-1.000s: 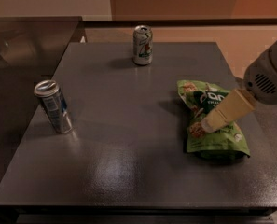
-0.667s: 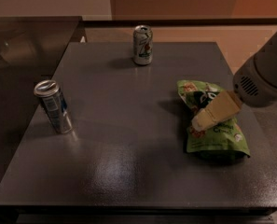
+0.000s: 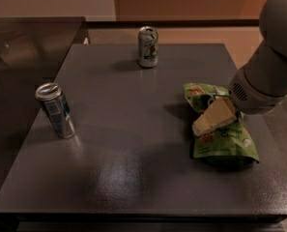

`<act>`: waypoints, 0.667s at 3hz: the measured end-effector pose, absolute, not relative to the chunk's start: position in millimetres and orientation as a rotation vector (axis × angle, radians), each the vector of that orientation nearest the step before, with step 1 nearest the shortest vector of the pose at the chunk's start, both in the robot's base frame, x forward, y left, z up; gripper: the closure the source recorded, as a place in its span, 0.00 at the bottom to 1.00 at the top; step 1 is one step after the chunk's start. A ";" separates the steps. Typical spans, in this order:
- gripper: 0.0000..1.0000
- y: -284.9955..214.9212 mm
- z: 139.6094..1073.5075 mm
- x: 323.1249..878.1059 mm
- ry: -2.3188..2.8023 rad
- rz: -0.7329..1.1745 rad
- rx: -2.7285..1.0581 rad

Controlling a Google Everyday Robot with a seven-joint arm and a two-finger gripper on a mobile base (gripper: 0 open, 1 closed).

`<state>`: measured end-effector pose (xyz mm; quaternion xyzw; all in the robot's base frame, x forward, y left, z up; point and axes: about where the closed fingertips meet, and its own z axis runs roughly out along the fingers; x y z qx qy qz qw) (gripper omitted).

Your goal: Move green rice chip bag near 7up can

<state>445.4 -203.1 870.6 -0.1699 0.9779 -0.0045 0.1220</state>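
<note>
The green rice chip bag (image 3: pixel 225 141) lies flat on the right side of the dark table (image 3: pixel 133 173). The 7up can (image 3: pixel 148 46) stands upright at the table's far middle, well apart from the bag. My gripper (image 3: pixel 206 122) comes in from the right on a large grey arm (image 3: pixel 271 76) and sits over the bag's middle, its cream-coloured fingers (image 3: pixel 213 117) pointing down-left onto the bag. The arm hides part of the bag's upper right.
A silver-and-blue can (image 3: pixel 56 110) stands tilted at the table's left edge. A second dark counter (image 3: pixel 27 42) adjoins on the far left. The table's front edge runs along the bottom.
The arm has come closer and grown larger in view; the gripper has shifted slightly over the bag. The bag and both cans have not moved.
</note>
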 end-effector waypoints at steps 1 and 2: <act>0.00 -203.7 857.5 446.6 2.898 -0.038 -0.467; 0.19 -202.6 850.2 443.7 2.913 -0.041 -0.473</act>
